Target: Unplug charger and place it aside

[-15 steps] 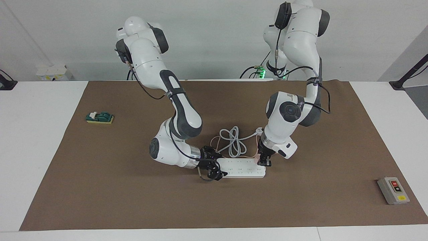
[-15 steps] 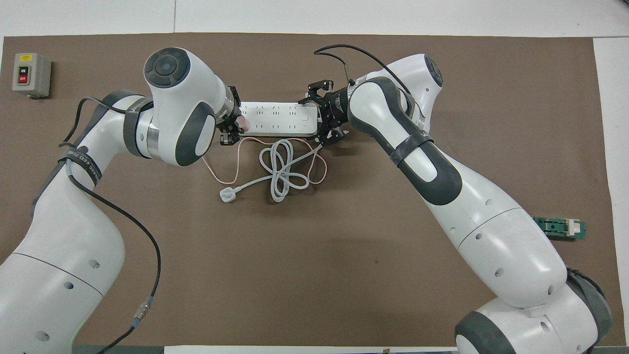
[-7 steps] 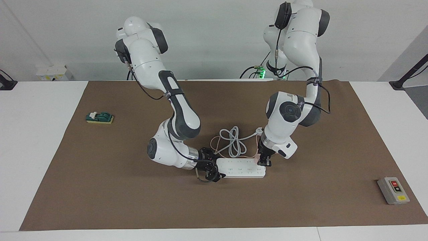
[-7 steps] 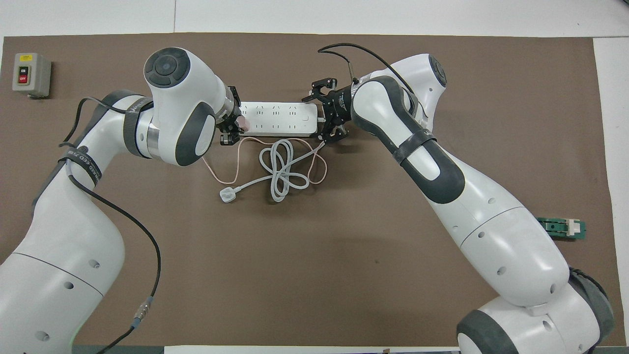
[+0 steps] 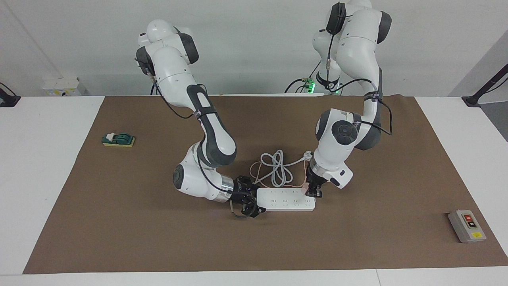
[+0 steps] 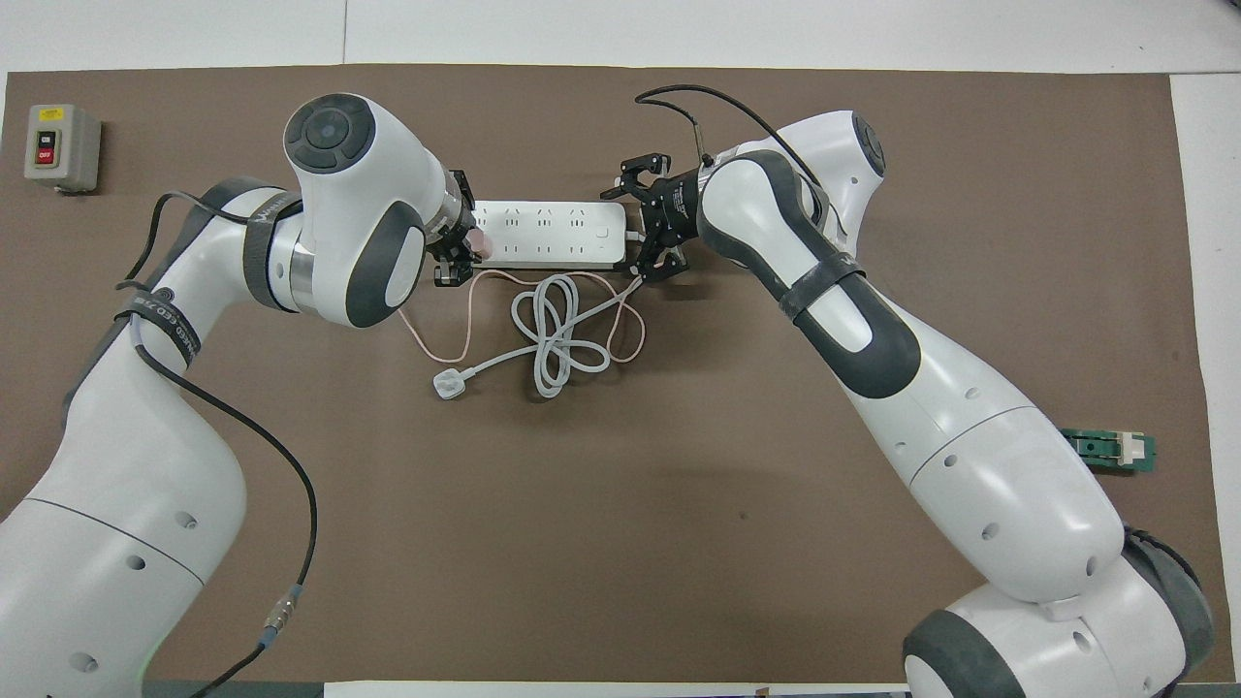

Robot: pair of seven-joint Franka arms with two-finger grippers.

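Note:
The small pink charger (image 5: 304, 190) (image 6: 477, 241) sits in the long white power strip (image 5: 285, 200) (image 6: 548, 235), at the strip's end toward the left arm. My left gripper (image 5: 312, 191) (image 6: 456, 254) comes down on the charger and is shut on it. The thin pink cable (image 6: 467, 320) loops on the mat nearer to the robots than the strip. My right gripper (image 5: 251, 201) (image 6: 635, 228) is low at the strip's other end, fingers spread wide and holding nothing.
The strip's thick white cord (image 5: 276, 169) (image 6: 555, 341) lies coiled nearer to the robots, ending in a white three-pin plug (image 5: 306, 155) (image 6: 448, 386). A grey switch box (image 5: 466, 225) (image 6: 60, 147) and a green block (image 5: 118, 139) (image 6: 1105, 451) lie at opposite ends of the brown mat (image 5: 357, 238).
My right gripper has edged back slightly at the strip's end, toward the right arm's end of the table. The left gripper, charger and strip have not moved.

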